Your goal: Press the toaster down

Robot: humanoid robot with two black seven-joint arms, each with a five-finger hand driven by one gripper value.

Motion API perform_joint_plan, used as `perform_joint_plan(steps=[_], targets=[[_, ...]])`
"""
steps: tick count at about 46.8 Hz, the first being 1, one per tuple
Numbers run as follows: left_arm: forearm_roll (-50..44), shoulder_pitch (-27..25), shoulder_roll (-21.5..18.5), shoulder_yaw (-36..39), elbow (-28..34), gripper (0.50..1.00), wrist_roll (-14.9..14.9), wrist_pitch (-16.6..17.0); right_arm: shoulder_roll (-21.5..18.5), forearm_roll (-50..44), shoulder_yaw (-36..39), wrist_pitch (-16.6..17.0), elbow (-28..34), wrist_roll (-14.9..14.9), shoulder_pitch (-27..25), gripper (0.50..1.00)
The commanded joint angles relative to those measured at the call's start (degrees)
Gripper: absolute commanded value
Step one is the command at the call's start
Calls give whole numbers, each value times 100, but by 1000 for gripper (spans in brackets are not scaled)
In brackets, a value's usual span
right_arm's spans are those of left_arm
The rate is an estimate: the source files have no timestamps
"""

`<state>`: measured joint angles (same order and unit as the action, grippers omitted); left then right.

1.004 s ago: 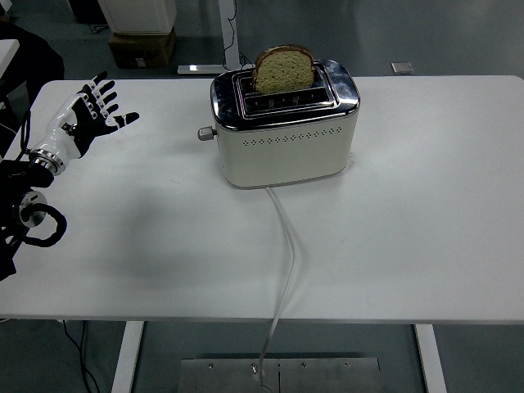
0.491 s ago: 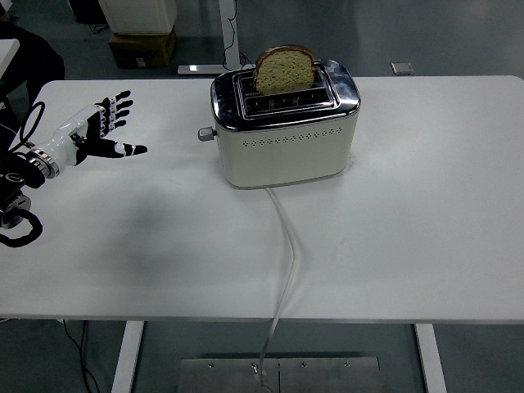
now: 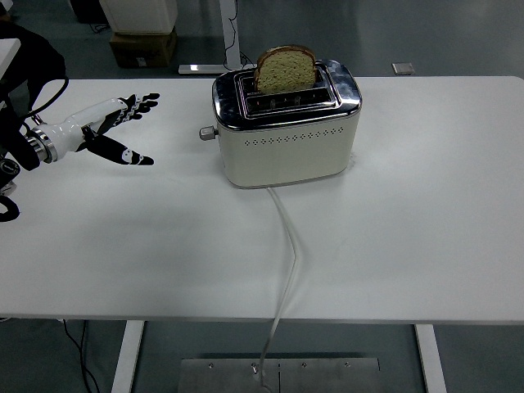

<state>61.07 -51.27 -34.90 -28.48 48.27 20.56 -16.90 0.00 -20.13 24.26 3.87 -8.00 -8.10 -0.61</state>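
Note:
A cream toaster with a chrome top stands at the back middle of the white table. A slice of bread sticks up out of its rear slot. Its lever knob juts from the left end and sits high. My left hand, white with black fingers, hovers over the table to the left of the toaster, fingers spread and pointing toward it, holding nothing. A clear gap separates the fingertips from the knob. The right arm is out of view.
The toaster's white cord runs from its front down over the table's near edge. A cardboard box and a table leg stand on the floor behind the table.
My left hand has moved right and slightly forward toward the toaster, turning from palm raised to fingers stretched flat toward the lever. The toaster and bread have not moved.

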Motion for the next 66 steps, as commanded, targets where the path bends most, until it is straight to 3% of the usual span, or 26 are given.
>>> perform_joint_plan(steps=[1,8,66], targets=[[326,20,-157,0,235,1000,1,-15,0,0,0,0,0,1,-1,1000],[889,73,-228,9,631,1000,10,-15,0,0,0,0,0,1,-1,1000],[916,20,-113,246,710,1000,27,-156,0,0,0,0,0,1,-1,998]])
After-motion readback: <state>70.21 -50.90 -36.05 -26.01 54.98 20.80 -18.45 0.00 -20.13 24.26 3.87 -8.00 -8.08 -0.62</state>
